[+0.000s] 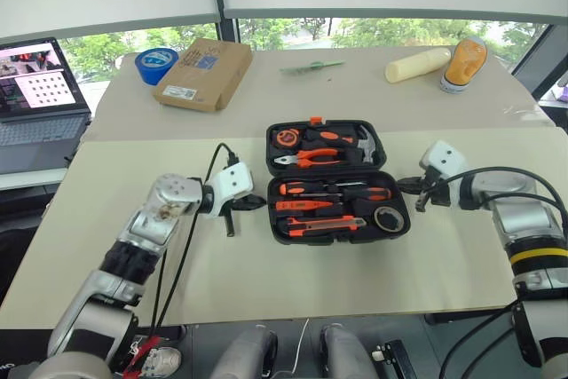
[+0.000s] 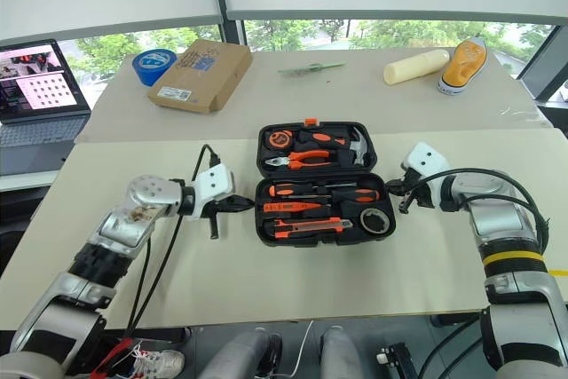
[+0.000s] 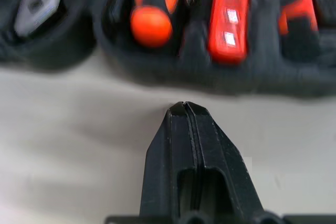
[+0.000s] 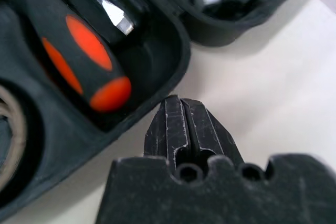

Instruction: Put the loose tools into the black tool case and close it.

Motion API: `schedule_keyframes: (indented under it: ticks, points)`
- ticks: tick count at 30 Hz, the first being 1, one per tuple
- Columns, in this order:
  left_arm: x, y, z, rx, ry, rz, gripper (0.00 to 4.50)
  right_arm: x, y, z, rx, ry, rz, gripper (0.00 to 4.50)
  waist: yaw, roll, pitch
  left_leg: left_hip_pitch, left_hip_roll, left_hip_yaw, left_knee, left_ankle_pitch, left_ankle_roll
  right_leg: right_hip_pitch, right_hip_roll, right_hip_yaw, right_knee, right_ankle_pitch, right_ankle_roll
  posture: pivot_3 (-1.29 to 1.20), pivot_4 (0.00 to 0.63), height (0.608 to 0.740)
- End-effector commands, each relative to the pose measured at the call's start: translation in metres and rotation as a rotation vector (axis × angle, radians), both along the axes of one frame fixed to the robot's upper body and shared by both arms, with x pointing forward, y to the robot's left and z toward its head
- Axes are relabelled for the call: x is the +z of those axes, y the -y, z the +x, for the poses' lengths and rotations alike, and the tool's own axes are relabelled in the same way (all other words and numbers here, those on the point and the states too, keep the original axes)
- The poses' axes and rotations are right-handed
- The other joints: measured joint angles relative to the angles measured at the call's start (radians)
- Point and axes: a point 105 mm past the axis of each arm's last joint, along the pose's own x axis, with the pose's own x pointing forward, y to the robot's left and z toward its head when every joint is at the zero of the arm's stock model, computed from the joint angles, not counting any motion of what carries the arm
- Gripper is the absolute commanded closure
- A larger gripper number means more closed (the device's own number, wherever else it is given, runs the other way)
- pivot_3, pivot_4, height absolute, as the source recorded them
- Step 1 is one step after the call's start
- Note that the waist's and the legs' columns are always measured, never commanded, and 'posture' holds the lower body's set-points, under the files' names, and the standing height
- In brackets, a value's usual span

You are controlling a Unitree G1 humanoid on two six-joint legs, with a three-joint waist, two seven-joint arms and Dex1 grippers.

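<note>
The black tool case (image 1: 342, 239) lies open in the middle of the table, lid half away from me. In its near half sit two black-and-orange screwdrivers (image 1: 333, 191), a slim orange tester screwdriver (image 1: 306, 206), a utility knife (image 1: 324, 224) and a grey tape roll (image 1: 388, 217). My left gripper (image 1: 257, 203) is shut and empty, its tip close to the case's left wall; the left wrist view has it (image 3: 185, 106) just short of the rim. On the other side my right gripper (image 1: 401, 186) is shut and empty, pointing at the case's right wall (image 4: 173, 51).
Pliers (image 1: 311, 157), a hammer (image 1: 359, 141) and a tape measure (image 1: 286, 138) fill the lid half. At the back stand a blue tape roll (image 1: 157, 64), a cardboard box (image 1: 204, 73), a cream cylinder (image 1: 417, 65) and an orange bottle (image 1: 463, 64). A laptop (image 1: 35, 99) sits far left.
</note>
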Motion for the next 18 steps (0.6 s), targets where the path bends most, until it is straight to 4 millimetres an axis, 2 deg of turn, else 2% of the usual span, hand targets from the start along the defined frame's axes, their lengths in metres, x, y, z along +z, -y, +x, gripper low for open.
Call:
schedule_keyframes:
  ticks: [1, 4, 8, 18]
  points:
    - [0.017, 0.011, -0.004, -0.077, 0.053, -0.031, 4.47, 0.013, -0.018, -0.012, 0.142, 0.013, 0.002, 4.5, -0.002, 0.0, 0.0, 0.0, 0.0, 0.0, 0.0, 0.0, 0.0, 0.0, 0.0, 0.0, 0.0, 0.0, 0.0, 0.0, 0.15, 0.735]
    - [0.021, 0.014, -0.011, -0.101, 0.049, -0.051, 4.47, 0.014, -0.018, -0.023, 0.186, -0.005, -0.012, 4.5, -0.004, 0.0, 0.0, -0.001, 0.0, 0.0, 0.0, 0.0, 0.0, -0.001, 0.0, 0.0, 0.001, 0.0, 0.0, 0.0, 0.15, 0.735]
    - [0.02, 0.017, -0.035, -0.192, 0.018, -0.062, 4.47, 0.015, -0.023, -0.037, 0.222, -0.011, -0.017, 4.5, -0.004, 0.0, 0.0, -0.001, 0.0, 0.0, 0.0, 0.0, 0.0, -0.002, 0.0, 0.0, 0.0, 0.0, 0.0, 0.0, 0.15, 0.735]
    - [0.0, 0.016, -0.07, -0.271, -0.043, -0.007, 4.47, 0.009, -0.049, -0.073, 0.312, -0.042, -0.003, 4.5, -0.001, 0.0, 0.0, -0.001, 0.0, 0.0, -0.001, 0.0, 0.0, -0.002, 0.0, 0.0, 0.0, 0.0, 0.0, 0.0, 0.15, 0.735]
